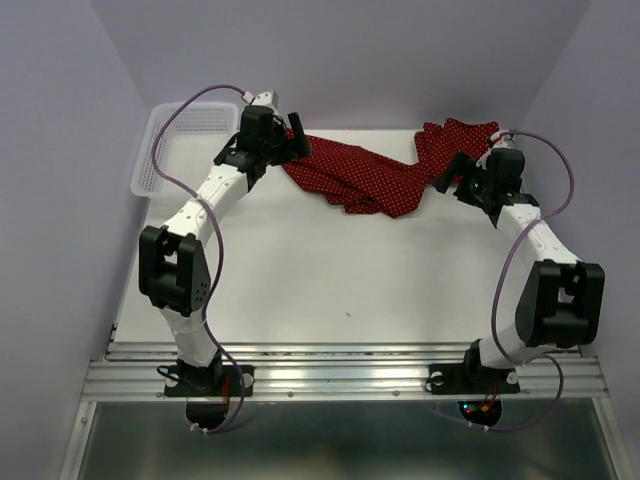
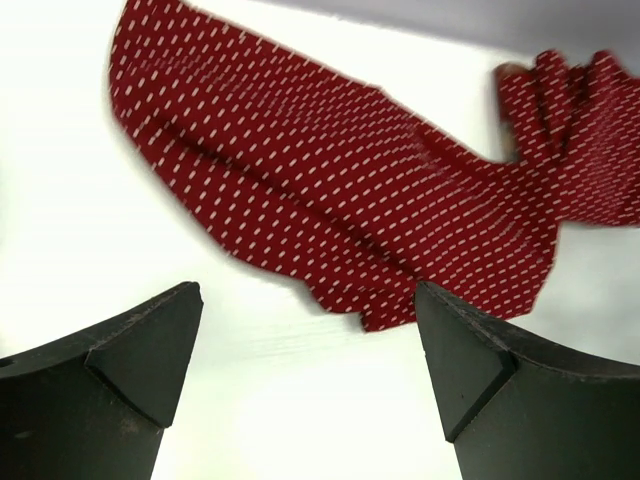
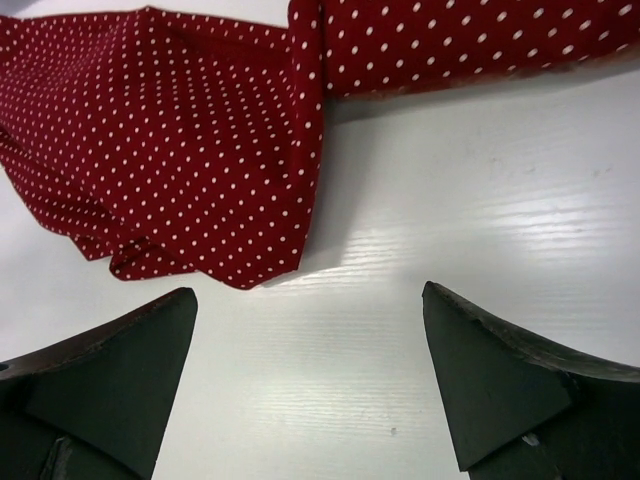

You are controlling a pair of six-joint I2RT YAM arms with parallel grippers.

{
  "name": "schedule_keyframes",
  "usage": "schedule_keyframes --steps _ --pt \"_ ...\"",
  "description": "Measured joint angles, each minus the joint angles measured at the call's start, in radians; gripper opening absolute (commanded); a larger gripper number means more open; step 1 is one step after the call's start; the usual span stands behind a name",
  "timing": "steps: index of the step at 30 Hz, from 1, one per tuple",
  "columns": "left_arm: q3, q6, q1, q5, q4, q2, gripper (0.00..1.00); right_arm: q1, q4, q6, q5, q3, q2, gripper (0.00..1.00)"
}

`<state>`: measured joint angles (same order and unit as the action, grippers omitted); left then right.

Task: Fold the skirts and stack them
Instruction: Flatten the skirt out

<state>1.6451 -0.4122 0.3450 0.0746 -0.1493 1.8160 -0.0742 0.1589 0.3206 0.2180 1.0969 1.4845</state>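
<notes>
A dark red skirt with tiny white dots [image 1: 360, 178] lies spread and creased across the far middle of the white table [image 1: 330, 280]; more dotted red cloth [image 1: 455, 140] is bunched at the far right, and I cannot tell where one garment ends. My left gripper [image 1: 298, 140] hovers at the cloth's far-left end, open, with nothing between its fingers [image 2: 140, 360]; the skirt [image 2: 330, 190] lies just beyond them. My right gripper [image 1: 447, 170] stands open at the cloth's right side, fingers [image 3: 490, 380] empty, the skirt's edge [image 3: 180, 160] ahead to the left.
A white plastic lattice basket [image 1: 180, 145] sits at the table's far-left corner, behind the left arm. Grey walls close in the left, far and right sides. A metal rail [image 1: 340, 370] runs along the near edge with both arm bases.
</notes>
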Motion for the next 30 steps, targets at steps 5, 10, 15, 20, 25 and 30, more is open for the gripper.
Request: schedule_keyframes --steps 5,10,15,20,25,30 --pt "-0.077 -0.008 -0.008 -0.023 -0.027 0.037 0.99 0.011 -0.01 0.036 0.06 0.01 0.091 1.0" --pt "-0.032 -0.034 -0.03 -0.005 -0.05 0.206 0.99 0.05 -0.014 0.05 0.09 0.085 0.223 1.0" --pt "0.063 -0.064 -0.061 0.034 -0.06 0.349 0.99 0.077 -0.045 0.07 0.091 0.171 0.343 1.0" --pt "0.137 -0.087 -0.085 0.073 -0.062 0.428 0.99 0.08 -0.059 0.092 0.093 0.198 0.417 1.0" --pt "0.177 -0.117 -0.101 0.12 -0.037 0.484 0.99 0.082 -0.061 0.105 0.094 0.219 0.466 0.98" --pt "0.28 -0.126 -0.105 0.144 -0.027 0.552 0.78 0.085 -0.063 0.113 0.107 0.253 0.5 0.73"
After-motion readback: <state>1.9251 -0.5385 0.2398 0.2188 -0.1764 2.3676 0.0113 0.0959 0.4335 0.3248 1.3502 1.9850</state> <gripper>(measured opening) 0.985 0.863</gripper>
